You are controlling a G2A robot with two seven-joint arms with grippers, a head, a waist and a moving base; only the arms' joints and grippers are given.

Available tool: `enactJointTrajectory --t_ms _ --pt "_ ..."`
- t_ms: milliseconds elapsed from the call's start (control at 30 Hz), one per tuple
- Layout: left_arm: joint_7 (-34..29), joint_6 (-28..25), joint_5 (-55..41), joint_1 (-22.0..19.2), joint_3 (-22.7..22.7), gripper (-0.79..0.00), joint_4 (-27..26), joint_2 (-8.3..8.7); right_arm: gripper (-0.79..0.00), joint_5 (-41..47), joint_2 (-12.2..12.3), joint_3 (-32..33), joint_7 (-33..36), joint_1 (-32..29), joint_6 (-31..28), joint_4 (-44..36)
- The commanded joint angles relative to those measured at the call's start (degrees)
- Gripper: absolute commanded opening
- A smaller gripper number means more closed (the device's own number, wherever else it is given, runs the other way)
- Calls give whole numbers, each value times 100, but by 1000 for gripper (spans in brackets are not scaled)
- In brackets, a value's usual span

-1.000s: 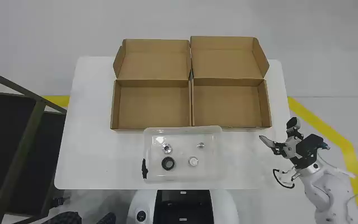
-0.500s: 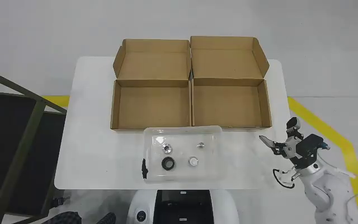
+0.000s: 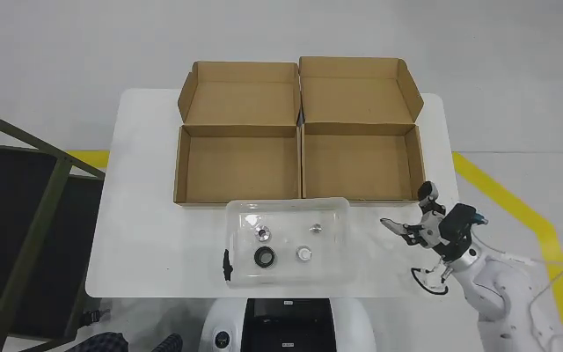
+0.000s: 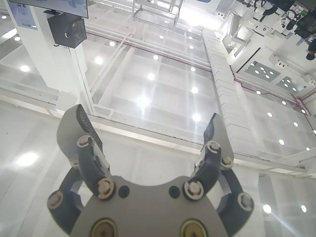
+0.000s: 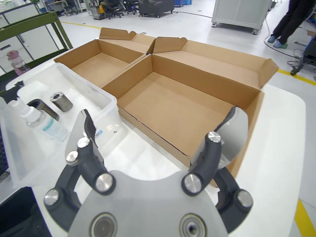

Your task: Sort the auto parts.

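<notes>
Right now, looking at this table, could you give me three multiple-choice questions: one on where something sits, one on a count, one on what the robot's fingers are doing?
1. Where is the clear bin?
A) inside a cardboard box
B) on the table, between the cardboard boxes and the robot
C) on the floor

2. How many cardboard boxes lie open?
A) one
B) two
C) four

3. The right arm's fingers are:
A) open and empty
B) shut on a bottle
C) shut on a ring

Answers: 1 B, the bin sits just before the boxes; 2 B, two lie side by side; 3 A, a wide gap with nothing between them.
</notes>
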Motion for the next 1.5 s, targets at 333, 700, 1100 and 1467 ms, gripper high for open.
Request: enactJointTrajectory --t_ms 333,700,1100,1467 --pt "0 0 0 0 0 0 0 0 0 123 13 -851 676 474 -645 -497" --pt "0 0 0 0 0 0 0 0 0 -421 19 -1734 1206 786 -1064 -689" --pt "0 0 0 0 0 0 0 0 0 -1234 53 -2221 1561 877 -1001 -791" --pt "0 0 0 0 0 0 0 0 0 -1411 68 -2491 1818 1033 -762 -642"
